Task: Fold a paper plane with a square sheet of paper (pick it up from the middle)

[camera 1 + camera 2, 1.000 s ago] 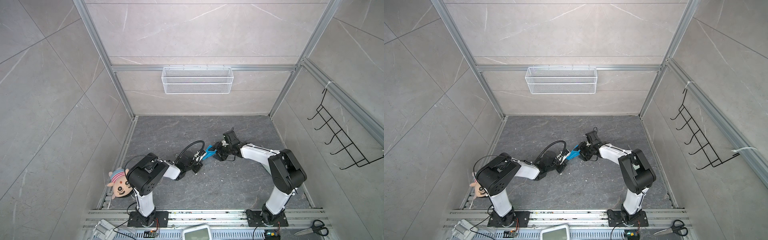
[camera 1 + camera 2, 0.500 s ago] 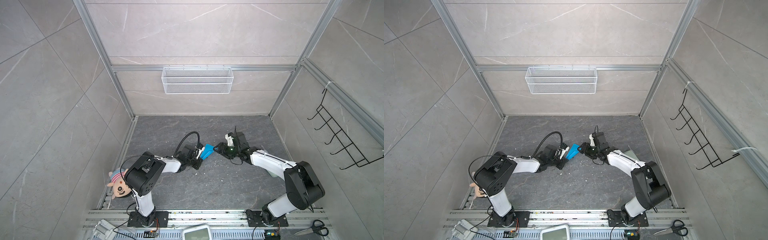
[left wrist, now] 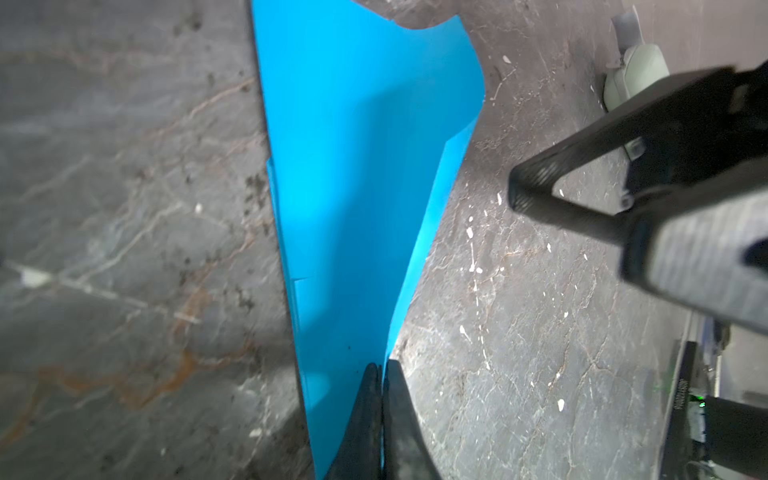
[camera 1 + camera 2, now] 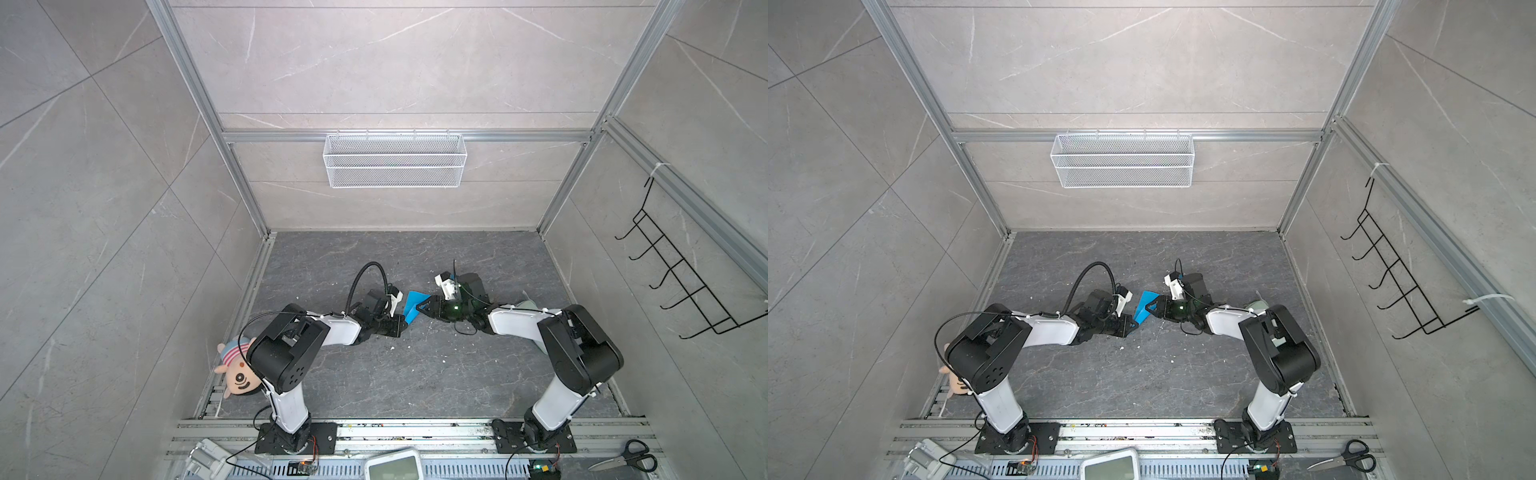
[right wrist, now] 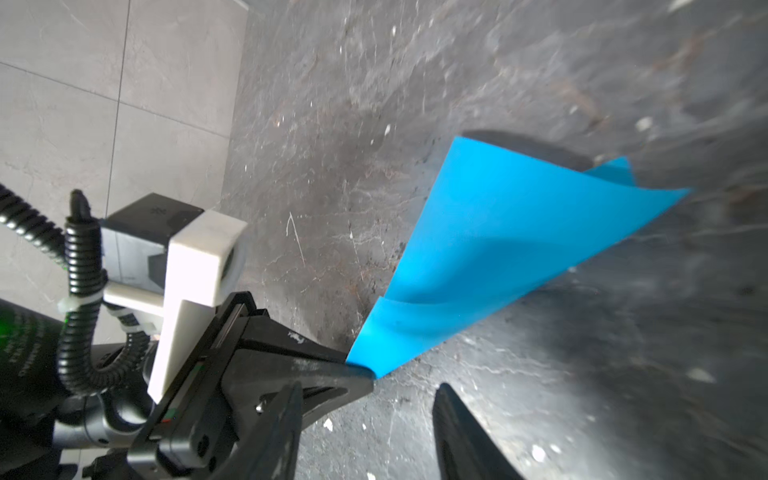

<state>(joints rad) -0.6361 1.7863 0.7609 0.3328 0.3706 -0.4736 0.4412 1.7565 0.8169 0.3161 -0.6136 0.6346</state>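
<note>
Across the dark stone floor [image 4: 415, 374] of the tiled booth, two white-and-black arms reach inward from the near rail until their tips almost meet at the middle. A white wire basket [image 4: 395, 160] hangs on the back wall, and a black hook rack [image 4: 702, 286] hangs on the right wall. A plush doll [image 4: 239, 374] lies at the floor's left edge, and scissors [image 4: 623, 459] rest on the near rail at the right.

Between the two arm tips, in both top views, is the blue paper [image 4: 413, 306]. It is folded into a long tapering shape, wide at the far end and narrow at the near end. The left gripper [image 3: 380, 370] is clenched on the narrow end, with the paper's edge pinched between its two pressed-together fingers. The wide end fans out over the floor; whether it touches cannot be told. The right gripper [image 4: 420, 308] sits just beside the paper's right edge. Its fingers [image 5: 453, 419] are spread apart with nothing between them.
</note>
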